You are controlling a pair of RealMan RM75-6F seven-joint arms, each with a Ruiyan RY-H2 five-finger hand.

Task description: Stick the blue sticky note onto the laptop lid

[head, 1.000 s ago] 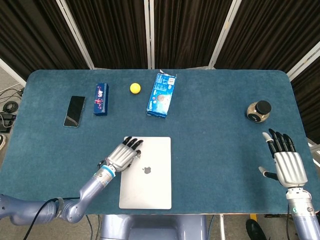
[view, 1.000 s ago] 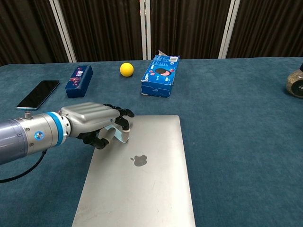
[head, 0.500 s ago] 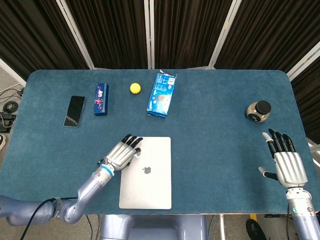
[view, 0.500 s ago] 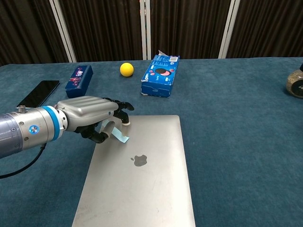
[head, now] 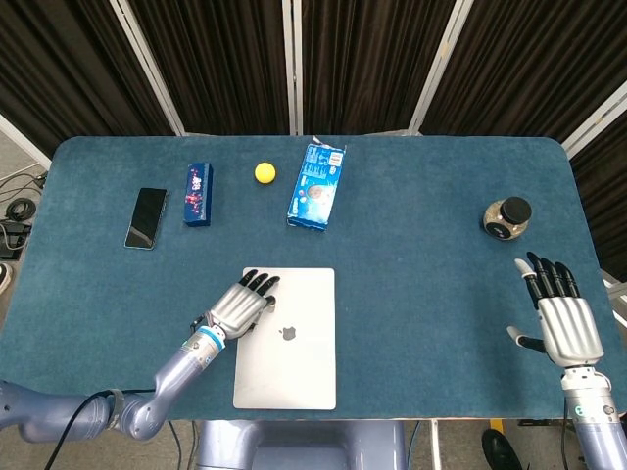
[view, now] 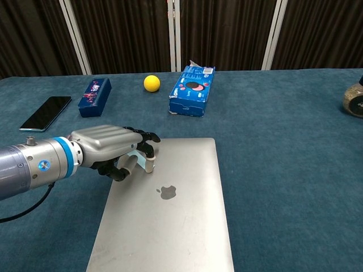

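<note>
chest view shows our left hand (view: 116,150) pinching the blue sticky note (view: 135,159) against the laptop lid (view: 170,215) near its far left corner. our right hand (head: 563,318) rests spread. if we lift early, the note may cling to our fingers. mostly hidden, its long axis can't be told.

A lab-like test booth — blue felt table (head: 441,186), black curtains (head: 372,59) behind — staged props.
</note>
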